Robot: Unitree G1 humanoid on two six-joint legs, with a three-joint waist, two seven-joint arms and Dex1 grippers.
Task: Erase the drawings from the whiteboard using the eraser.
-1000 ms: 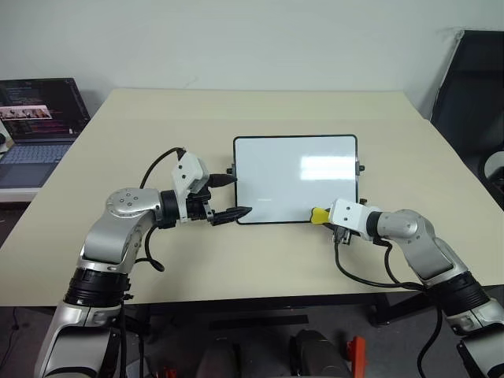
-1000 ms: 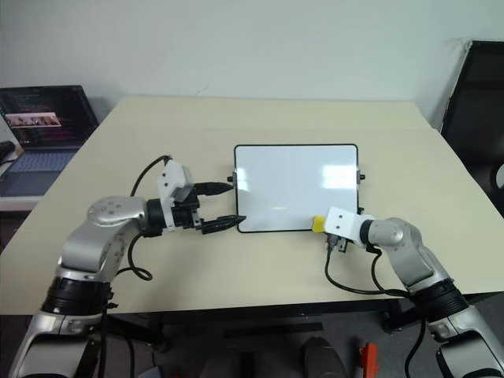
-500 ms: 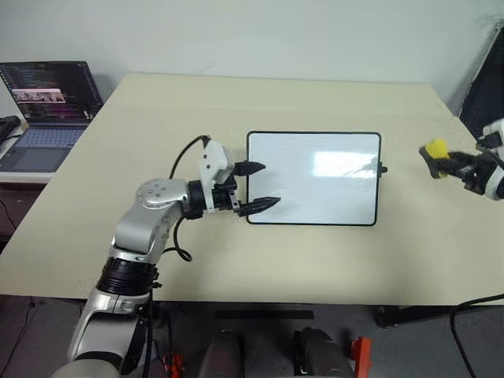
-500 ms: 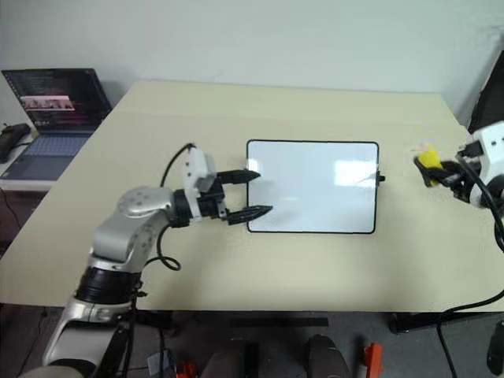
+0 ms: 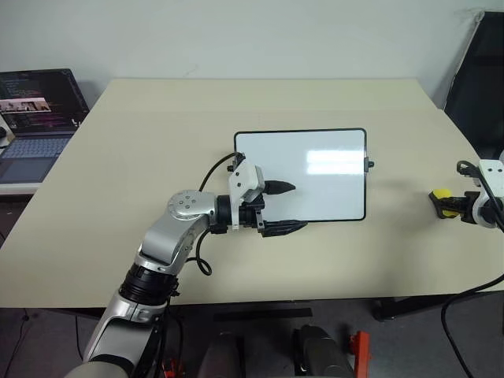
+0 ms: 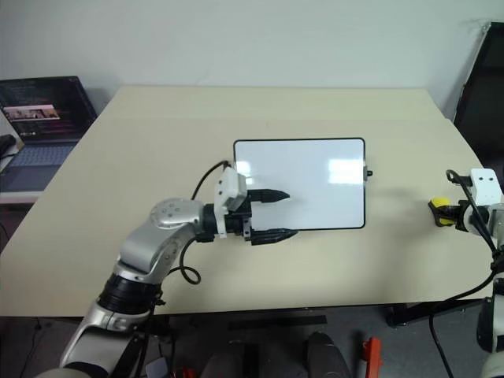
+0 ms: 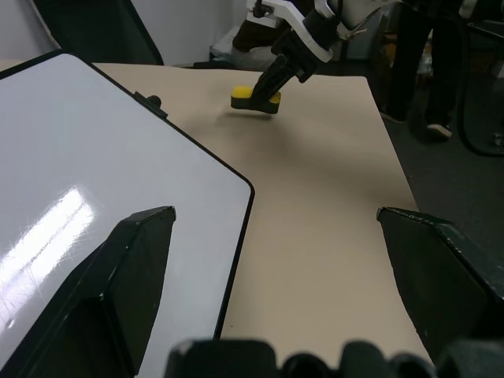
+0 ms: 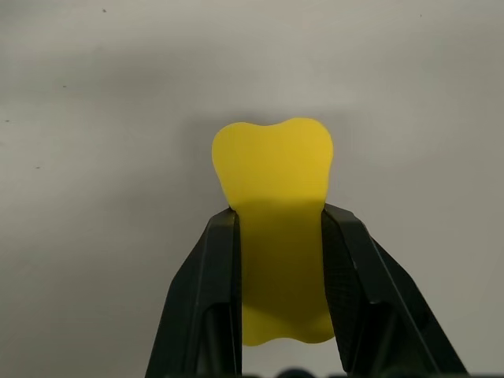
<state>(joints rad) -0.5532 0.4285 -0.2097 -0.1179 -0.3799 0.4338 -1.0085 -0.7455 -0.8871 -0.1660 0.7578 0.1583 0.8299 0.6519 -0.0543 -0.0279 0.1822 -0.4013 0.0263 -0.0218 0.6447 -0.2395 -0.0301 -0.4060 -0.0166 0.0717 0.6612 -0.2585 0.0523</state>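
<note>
The small bright yellow eraser block (image 8: 274, 228) is clamped between the right gripper (image 5: 450, 203)'s black fingers, now carried well right of the white dark-framed rectangular whiteboard (image 5: 315, 169) instead of at its near edge. The left gripper (image 5: 283, 209), jaws apart, has been moved over the glossy board's near-left corner on the beige matte table (image 5: 157, 142).

The whiteboard (image 5: 300, 175) stands tilted near the middle of the tabletop (image 5: 157, 118). The left claw (image 5: 282, 208) sits over the board's near left corner, one finger above the board, the other seemingly just off its near edge. Well to the right, the right claw (image 5: 441, 203) holds the eraser (image 5: 444, 194) above the tabletop. A laptop (image 5: 35, 118) stands beyond the tabletop's far left edge.
</note>
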